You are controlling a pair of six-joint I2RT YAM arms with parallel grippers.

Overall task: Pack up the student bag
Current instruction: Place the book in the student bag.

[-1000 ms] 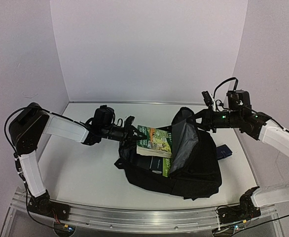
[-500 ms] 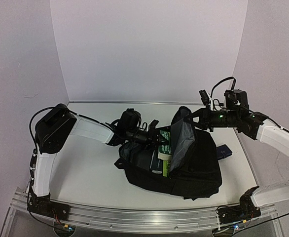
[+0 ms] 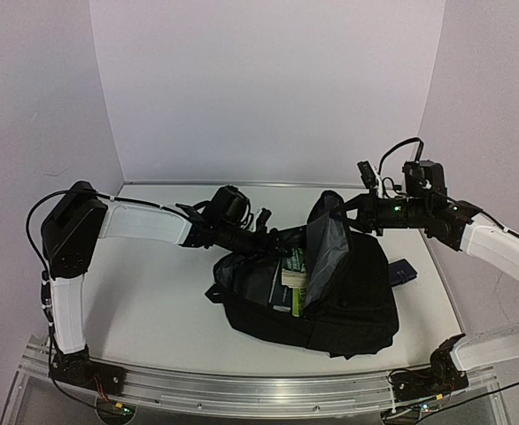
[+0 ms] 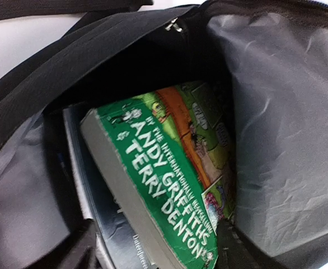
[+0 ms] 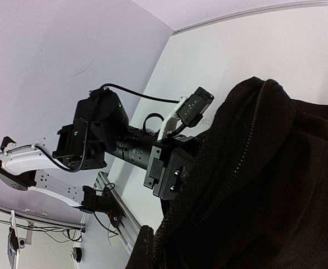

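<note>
The student bag (image 3: pixel 352 297), a black backpack, lies at centre right with its grey-lined flap (image 3: pixel 323 252) raised. My right gripper (image 3: pixel 344 212) is shut on the flap's top edge and holds it up; in the right wrist view black fabric (image 5: pixel 265 185) covers the gripper (image 5: pixel 153 246). A green book (image 3: pixel 293 266) stands inside the mouth. My left gripper (image 3: pixel 273 239) is at the opening. In the left wrist view the green book (image 4: pixel 169 185) rests on a dark book (image 4: pixel 99 213), its near end between the wide-apart fingers (image 4: pixel 80 249). The grey lining (image 4: pixel 287 140) is to its right.
A small dark blue pouch (image 3: pixel 403 273) lies on the white table (image 3: pixel 153 301) just right of the bag. White walls close in the back and both sides. The left arm (image 5: pixel 91 140) reaches across the table towards the bag.
The left gripper carried the green book into the bag's mouth, opened and let it go, then drew back slightly. The book now sits deeper inside. The right gripper kept holding the flap.
</note>
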